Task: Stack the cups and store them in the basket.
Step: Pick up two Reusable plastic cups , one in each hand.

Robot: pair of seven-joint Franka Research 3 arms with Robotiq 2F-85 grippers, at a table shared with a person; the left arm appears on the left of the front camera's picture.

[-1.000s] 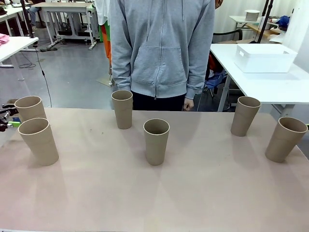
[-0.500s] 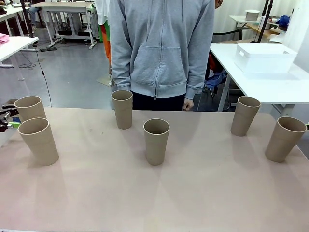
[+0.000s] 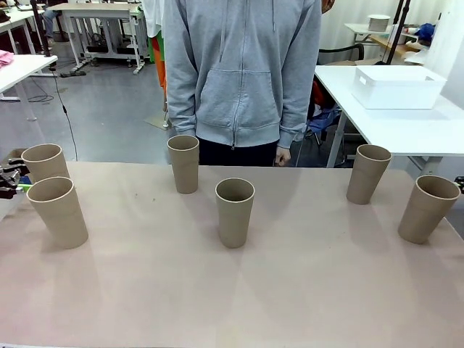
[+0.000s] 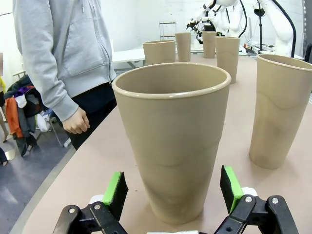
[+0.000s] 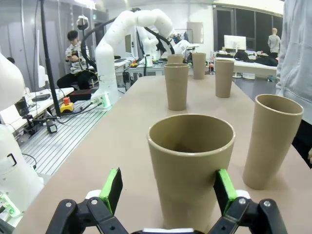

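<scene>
Six tan cups stand on the table: two at the far left (image 3: pixel 45 161) (image 3: pixel 58 210), two in the middle (image 3: pixel 183 163) (image 3: pixel 235 212), two at the right (image 3: pixel 367 172) (image 3: pixel 428 208). My left gripper (image 3: pixel 9 181) sits at the left edge beside the rear left cup. In the left wrist view it (image 4: pixel 173 195) is open, its green pads (image 4: pixel 115 192) flanking that cup (image 4: pixel 173 141) without touching. My right gripper (image 5: pixel 167 190) is open too, its pads either side of the rightmost cup (image 5: pixel 191 165). The white basket (image 3: pixel 397 87) rests on a separate table at the back right.
A person in a grey hoodie (image 3: pixel 243 72) stands at the far edge, arms hanging, one hand (image 3: pixel 283 156) near the table edge. The basket's table (image 3: pixel 406 130) lies beyond the right cups. Open tabletop (image 3: pixel 232 290) stretches across the front.
The left gripper's green pad has slipped from sight behind the left cups in the front view. A bit of the right gripper now shows at the right edge. The cups have not moved.
</scene>
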